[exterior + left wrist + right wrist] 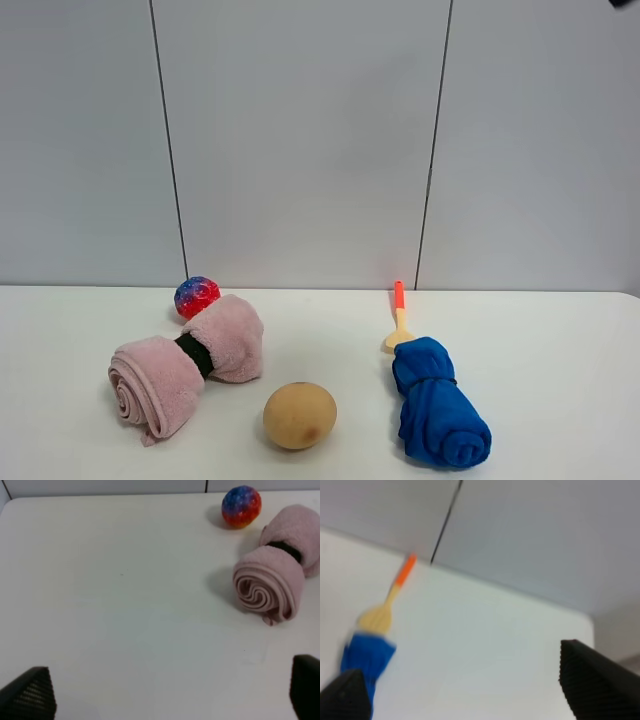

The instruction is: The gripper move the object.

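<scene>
The pink fluffy rolled towel [185, 367] with a dark band around its middle lies on the white table [560, 340] at the left. It also shows in the left wrist view [272, 575], spiral end facing the camera. My left gripper [170, 692] is open and empty, well apart from the towel. My right gripper [465, 687] is open and empty above the table's right part. Only a tip of my right gripper shows in the exterior high view.
A red-and-blue ball [196, 297] sits just behind the towel, also in the left wrist view [241, 506]. A tan round ball [299, 415] lies near the front. A blue rolled cloth [437, 402] lies at the right over an orange-handled utensil [398, 318].
</scene>
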Motion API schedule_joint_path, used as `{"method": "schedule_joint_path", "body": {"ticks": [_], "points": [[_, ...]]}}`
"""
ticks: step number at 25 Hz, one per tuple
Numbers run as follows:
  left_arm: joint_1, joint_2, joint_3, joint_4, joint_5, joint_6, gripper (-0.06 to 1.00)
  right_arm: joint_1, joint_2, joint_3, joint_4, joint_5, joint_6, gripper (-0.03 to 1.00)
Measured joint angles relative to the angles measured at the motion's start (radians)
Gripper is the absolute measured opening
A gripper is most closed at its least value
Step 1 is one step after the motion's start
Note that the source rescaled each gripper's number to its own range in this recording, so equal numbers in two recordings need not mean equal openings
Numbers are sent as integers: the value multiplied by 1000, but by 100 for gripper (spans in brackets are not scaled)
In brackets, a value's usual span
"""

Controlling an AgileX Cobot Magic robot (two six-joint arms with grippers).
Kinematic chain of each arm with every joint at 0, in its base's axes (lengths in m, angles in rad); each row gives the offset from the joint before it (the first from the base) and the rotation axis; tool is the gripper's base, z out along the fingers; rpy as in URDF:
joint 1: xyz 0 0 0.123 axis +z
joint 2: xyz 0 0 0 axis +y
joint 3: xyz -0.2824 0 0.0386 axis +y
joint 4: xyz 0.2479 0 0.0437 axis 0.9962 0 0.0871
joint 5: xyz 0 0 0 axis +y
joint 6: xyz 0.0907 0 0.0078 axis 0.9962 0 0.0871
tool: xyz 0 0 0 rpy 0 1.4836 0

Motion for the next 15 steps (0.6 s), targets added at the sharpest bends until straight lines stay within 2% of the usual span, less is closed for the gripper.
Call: {"method": "schedule_joint_path", "body": {"ticks": [3, 5, 10, 15], "points": [[0, 0, 0, 0, 0, 0, 100, -54, -87, 172, 94, -63, 2, 94], [0, 0, 0, 0, 0, 0, 100, -94, -141, 265, 144, -101, 2, 98], [0, 0, 0, 0, 0, 0, 100, -226, -273, 466, 263, -152, 3, 100], [0, 0, 0, 0, 0, 0, 100, -364, -429, 633, 336, -210, 7, 100]]}}
